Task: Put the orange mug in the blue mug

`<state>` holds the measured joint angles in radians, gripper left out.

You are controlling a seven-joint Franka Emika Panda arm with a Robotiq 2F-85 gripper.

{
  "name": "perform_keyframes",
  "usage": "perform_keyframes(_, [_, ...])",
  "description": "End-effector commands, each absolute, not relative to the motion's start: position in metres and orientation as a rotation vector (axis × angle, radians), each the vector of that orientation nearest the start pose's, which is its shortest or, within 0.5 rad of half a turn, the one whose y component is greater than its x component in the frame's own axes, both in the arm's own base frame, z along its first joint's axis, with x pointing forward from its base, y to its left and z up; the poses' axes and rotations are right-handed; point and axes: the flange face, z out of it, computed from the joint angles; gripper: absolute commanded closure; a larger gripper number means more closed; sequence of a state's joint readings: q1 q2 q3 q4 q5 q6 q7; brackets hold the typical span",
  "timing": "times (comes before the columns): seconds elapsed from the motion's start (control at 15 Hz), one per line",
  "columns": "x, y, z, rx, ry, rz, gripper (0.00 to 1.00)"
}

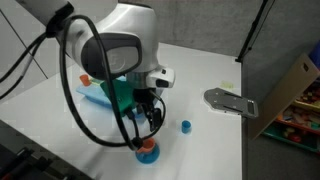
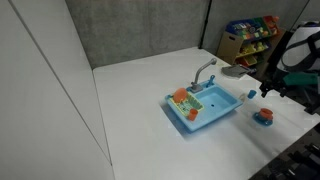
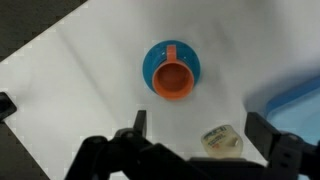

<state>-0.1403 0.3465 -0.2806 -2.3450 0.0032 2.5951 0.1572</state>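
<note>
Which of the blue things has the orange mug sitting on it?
The wide blue saucer under the gripper; the orange mug sits on it. The tiny blue cup stands apart, alone.

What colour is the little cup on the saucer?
The little mug is orange, on the blue saucer; clearest in wrist view.

White rounded arm [image 1: 135,20] with dark grey joint cap [image 1: 110,55], black looping cables [image 1: 70,100], black gripper [image 1: 150,118]

A lab-like test corner: a white tabletop [image 2: 130,110] fenced by grey partition panels [image 2: 140,30], with a wooden shelf of colourful toys [image 2: 250,35] far right.
</note>
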Motion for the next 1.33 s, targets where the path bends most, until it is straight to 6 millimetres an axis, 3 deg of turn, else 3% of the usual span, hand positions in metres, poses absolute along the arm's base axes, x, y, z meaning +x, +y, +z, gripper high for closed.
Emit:
perform_keyframes(0.0, [0.456,-0.195,0.227,-3.096,0.842,0.211,0.0])
perform_keyframes(0.4, [0.446,-0.166,0.296,-3.133,0.777,0.264,0.0])
perform_keyframes(0.73, [0.432,-0.131,0.343,-3.164,0.761,0.261,0.0])
perform_keyframes(0.87, [0.424,-0.122,0.355,-3.168,0.74,0.248,0.0])
perform_keyframes(0.93, [0.439,-0.13,0.341,-3.153,0.729,0.265,0.0])
perform_keyframes(1.27, [0.429,-0.122,0.352,-3.154,0.717,0.249,0.0])
